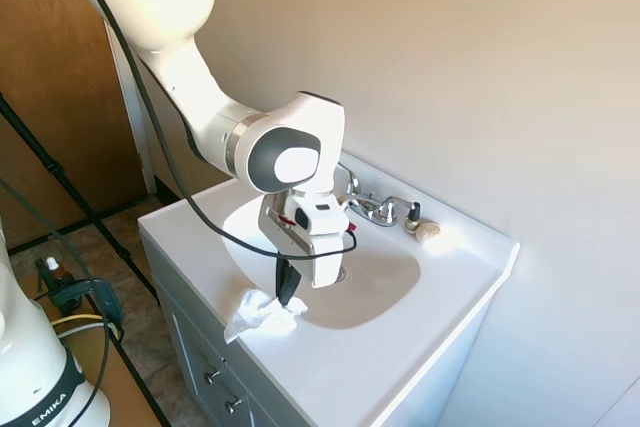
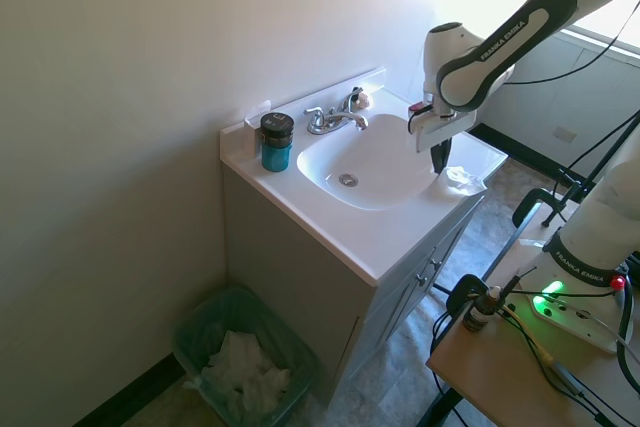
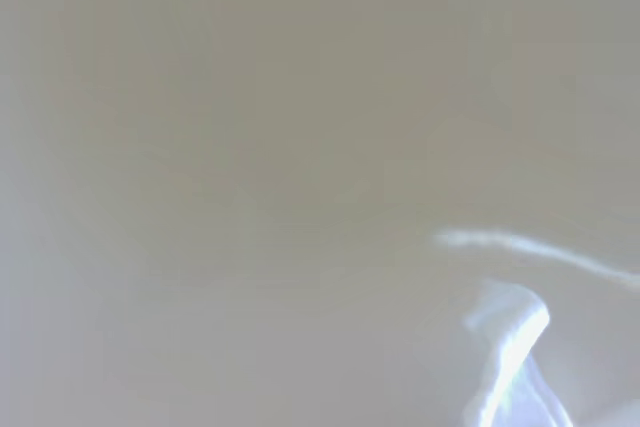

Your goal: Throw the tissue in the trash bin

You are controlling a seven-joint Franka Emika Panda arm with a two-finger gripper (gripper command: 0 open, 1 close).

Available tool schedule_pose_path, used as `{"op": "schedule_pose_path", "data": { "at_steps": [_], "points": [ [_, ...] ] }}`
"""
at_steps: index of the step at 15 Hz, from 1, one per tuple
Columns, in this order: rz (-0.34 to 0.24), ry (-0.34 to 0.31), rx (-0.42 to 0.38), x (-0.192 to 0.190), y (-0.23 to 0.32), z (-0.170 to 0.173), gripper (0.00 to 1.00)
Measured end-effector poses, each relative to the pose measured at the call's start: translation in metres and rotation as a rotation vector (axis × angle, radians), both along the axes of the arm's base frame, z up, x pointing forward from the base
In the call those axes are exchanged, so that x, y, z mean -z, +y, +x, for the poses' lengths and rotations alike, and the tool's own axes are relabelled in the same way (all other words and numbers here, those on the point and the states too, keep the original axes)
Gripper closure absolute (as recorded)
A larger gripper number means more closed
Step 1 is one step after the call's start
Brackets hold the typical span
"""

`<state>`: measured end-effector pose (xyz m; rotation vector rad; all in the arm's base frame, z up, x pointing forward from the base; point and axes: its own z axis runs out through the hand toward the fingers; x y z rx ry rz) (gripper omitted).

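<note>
Because the tissue point(image 1: 262, 314) lies on the worktop point(image 1: 400, 347) at the front rim, just beside the basin point(image 1: 375, 282), the tool point(image 1: 289, 287) comes straight down onto it; whether the fingers pinch it I cannot tell. In the second exterior view, going left to right, the bin point(image 2: 245, 357) stands on the floor by the wall, well apart from the tissue, below the cup point(image 2: 276, 141) and tap point(image 2: 335, 119); open room lies above the basin.

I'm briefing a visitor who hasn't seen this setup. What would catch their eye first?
First the white arm, bent over the vanity with its gripper down at a crumpled tissue on the counter's front edge beside the sink. Then the green trash bin on the floor beside the cabinet, already holding white paper, and a teal jar near the faucet.
</note>
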<state>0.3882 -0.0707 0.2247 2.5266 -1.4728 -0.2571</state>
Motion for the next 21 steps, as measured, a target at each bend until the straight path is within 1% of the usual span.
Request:
{"op": "schedule_pose_path", "data": {
  "at_steps": [2, 3, 6, 8, 10, 12, 13, 15, 17, 19, 21],
  "points": [
    [0.009, -0.019, 0.006, -0.005, -0.001, 0.002, 1.0],
    [0.011, -0.042, 0.004, -0.014, 0.002, 0.003, 1.0],
    [0.011, -0.143, -0.039, -0.063, 0.034, 0.008, 1.0],
    [0.005, -0.21, -0.074, -0.094, 0.078, 0.011, 1.0],
    [-0.003, -0.274, -0.116, -0.119, 0.135, 0.013, 1.0],
    [-0.008, -0.322, -0.153, -0.137, 0.191, 0.016, 1.0],
    [-0.009, -0.335, -0.172, -0.142, 0.219, 0.016, 1.0],
    [-0.015, -0.348, -0.208, -0.145, 0.269, 0.021, 1.0],
    [-0.027, -0.356, -0.247, -0.133, 0.32, 0.027, 1.0],
    [-0.04, -0.35, -0.284, -0.11, 0.366, 0.03, 1.0],
    [-0.038, -0.334, -0.315, -0.084, 0.403, 0.036, 1.0]
  ]
}}
